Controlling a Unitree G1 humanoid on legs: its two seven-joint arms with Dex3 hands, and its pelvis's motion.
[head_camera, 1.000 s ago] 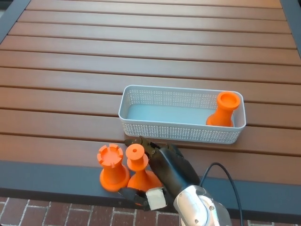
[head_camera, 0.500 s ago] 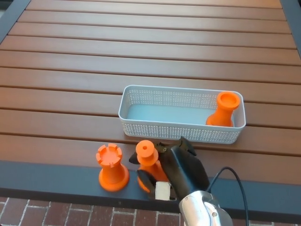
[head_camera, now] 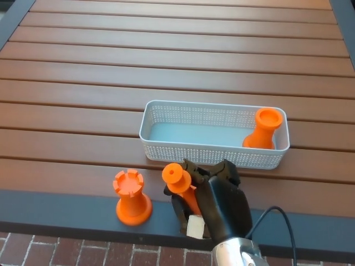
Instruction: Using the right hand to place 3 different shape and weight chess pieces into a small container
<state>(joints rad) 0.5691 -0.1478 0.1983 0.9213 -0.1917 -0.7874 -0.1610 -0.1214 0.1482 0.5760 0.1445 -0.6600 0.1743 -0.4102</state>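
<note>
So the right hand (head_camera: 213, 194) has its fingers clenched around 1 orange chess piece (head_camera: 178, 183), the one with the round knob on top, and compared with a second ago that piece has come away from its neighbour. Back then it stood right next to the castle-topped piece (head_camera: 132, 198); now there's a clear gap between the 2, and the gripped one sits a bit nearer the white basket (head_camera: 211, 145), tilted, top leaning left. My read is it's been picked up and the carry toward the basket has started, but it isn't over the rim yet, just below the basket's near wall.

Where things stand: 1 piece (head_camera: 263, 129) already stands upright in the basket's right end, so this would be number 2 going in, and the castle-topped one waits to the left of the basket's near corner, on the dark edge strip of the table (head_camera: 166, 66).

What I can't make out: the base of the held piece is buried behind the fingers, so I can't say for sure it's off the table. Only the hand and a bit of wrist and cable show at the bottom. No left hand anywhere. The basket's mesh hides the lower part of the piece inside.
</note>
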